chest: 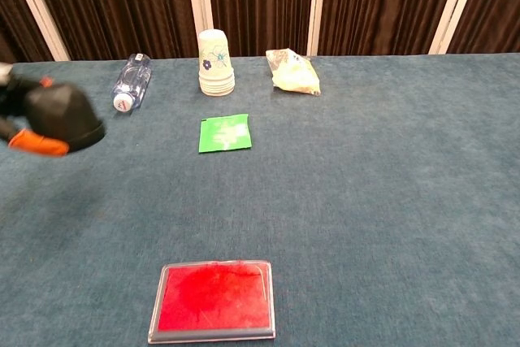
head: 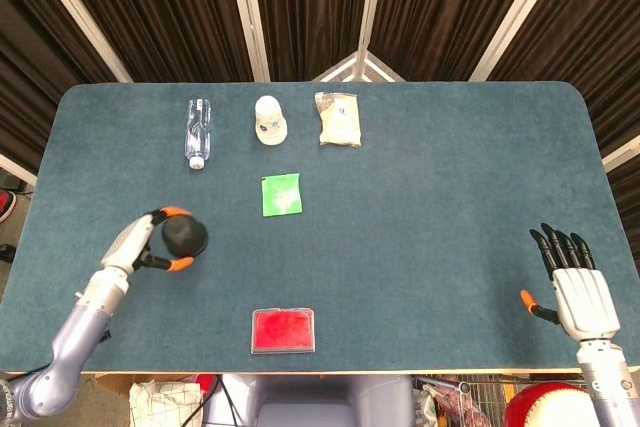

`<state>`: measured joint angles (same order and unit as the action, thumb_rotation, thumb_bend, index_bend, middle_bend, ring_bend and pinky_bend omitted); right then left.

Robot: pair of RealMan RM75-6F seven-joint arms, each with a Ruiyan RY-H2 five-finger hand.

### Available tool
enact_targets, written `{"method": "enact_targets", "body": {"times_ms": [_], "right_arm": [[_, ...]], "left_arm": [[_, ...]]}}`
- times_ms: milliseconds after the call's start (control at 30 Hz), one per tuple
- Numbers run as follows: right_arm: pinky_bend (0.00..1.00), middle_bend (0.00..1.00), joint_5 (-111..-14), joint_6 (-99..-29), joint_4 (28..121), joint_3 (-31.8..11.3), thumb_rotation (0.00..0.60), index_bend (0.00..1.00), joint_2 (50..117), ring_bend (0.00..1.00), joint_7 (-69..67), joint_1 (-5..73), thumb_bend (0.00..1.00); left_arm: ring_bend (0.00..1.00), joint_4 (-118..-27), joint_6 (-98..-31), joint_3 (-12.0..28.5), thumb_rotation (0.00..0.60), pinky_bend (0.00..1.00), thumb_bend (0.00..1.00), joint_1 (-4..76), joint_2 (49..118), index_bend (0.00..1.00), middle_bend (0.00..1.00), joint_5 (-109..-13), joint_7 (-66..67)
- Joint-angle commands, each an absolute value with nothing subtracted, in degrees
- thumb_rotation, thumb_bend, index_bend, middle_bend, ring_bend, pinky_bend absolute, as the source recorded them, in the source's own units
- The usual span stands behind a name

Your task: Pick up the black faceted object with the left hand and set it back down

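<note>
The black faceted object point(head: 184, 236) is held by my left hand point(head: 150, 242) at the table's left side, orange-tipped fingers wrapped around it. In the chest view the black faceted object point(chest: 62, 114) shows at the far left with the left hand point(chest: 23, 119) gripping it from the left, low over the cloth; whether it touches the table I cannot tell. My right hand point(head: 577, 285) hangs at the front right corner, fingers spread and holding nothing.
A clear bottle point(head: 198, 132) lies at the back left. Beside it stand a stack of paper cups point(head: 269, 119) and a yellowish bag point(head: 338, 119). A green packet point(head: 281, 194) lies mid-table, a red-filled tray point(head: 283, 330) near the front edge.
</note>
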<state>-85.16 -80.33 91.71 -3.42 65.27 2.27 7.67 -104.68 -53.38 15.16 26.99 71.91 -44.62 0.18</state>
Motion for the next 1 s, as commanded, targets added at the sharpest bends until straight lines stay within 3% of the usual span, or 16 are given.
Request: {"method": "enact_targets", "body": {"times_ms": [33,133,200,267,333,367,467,533,633,733,1000], "right_arm": [[0.01,0.02,-85.3,-80.5,91.7,-3.3,0.6,0.05,65.3,0.06,2.3,7.5,0.29],[0.01,0.02,-85.3,-80.7,91.8,-3.2,0.6,0.05,65.2,0.06,2.2,7.4,0.29],[0.01,0.02,-85.4,-80.8,91.8,-3.2,0.6,0.05,65.2,0.06,2.2,7.4,0.29],[0.01,0.02,-85.5,-80.8,91.8,-3.2,0.6,0.05,65.2,0.06,2.2,7.4,0.29],[0.01,0.02,-85.3,-80.6,91.7,-3.3,0.6,0.05,65.3,0.06,2.2,7.5,0.29],[0.01,0.02,-85.3,-80.4,91.6,-3.3,0.6,0.05,65.3,0.06,2.2,7.6,0.29],[0.01,0.02,-85.2,-80.1,91.5,-3.3,0.6,0.05,65.5,0.06,2.3,7.8,0.28],[0.01,0.02,-85.2,-79.9,91.4,-3.2,0.6,0.05,65.7,0.06,2.3,7.9,0.29],[0.01,0.02,-85.2,-80.2,91.5,-3.2,0.6,0.05,65.6,0.06,2.3,7.8,0.28],[0.01,0.02,-85.1,-80.2,91.4,-3.3,0.6,0.05,65.5,0.06,2.2,7.7,0.29],[0.01,0.02,-85.3,-80.4,91.5,-3.2,0.6,0.05,65.4,0.06,2.0,7.7,0.28]], "left_arm": [[0.12,-77.0,-91.7,11.7,0.6,0.08,0.54,25.8,91.5,0.4,0.49,-103.9,14.8],[0.12,-79.9,-89.5,10.4,0.6,0.1,0.54,24.6,93.5,0.4,0.49,-97.7,2.9],[0.12,-93.8,-80.6,8.7,0.6,0.1,0.54,23.0,90.7,0.41,0.49,-86.8,-11.4],[0.12,-107.0,-71.6,8.9,0.6,0.1,0.54,23.2,83.3,0.42,0.49,-78.2,-21.2],[0.12,-119.1,-59.2,10.7,0.6,0.12,0.54,24.9,73.2,0.42,0.49,-67.1,-33.7],[0.13,-124.2,-49.1,13.5,0.6,0.13,0.54,26.8,66.1,0.42,0.49,-59.9,-44.1],[0.13,-125.6,-33.4,19.0,0.6,0.17,0.54,29.1,57.1,0.41,0.49,-55.1,-58.2],[0.13,-125.0,-27.2,21.6,0.6,0.17,0.54,28.8,54.1,0.41,0.49,-57.0,-62.5],[0.13,-125.3,-24.0,23.6,0.6,0.17,0.54,27.3,52.9,0.41,0.49,-59.1,-65.7],[0.13,-125.7,-24.8,23.4,0.6,0.17,0.54,26.0,52.8,0.41,0.49,-62.7,-63.3],[0.13,-126.3,-43.4,17.6,0.6,0.17,0.54,21.6,58.1,0.42,0.49,-72.3,-42.2]]}}
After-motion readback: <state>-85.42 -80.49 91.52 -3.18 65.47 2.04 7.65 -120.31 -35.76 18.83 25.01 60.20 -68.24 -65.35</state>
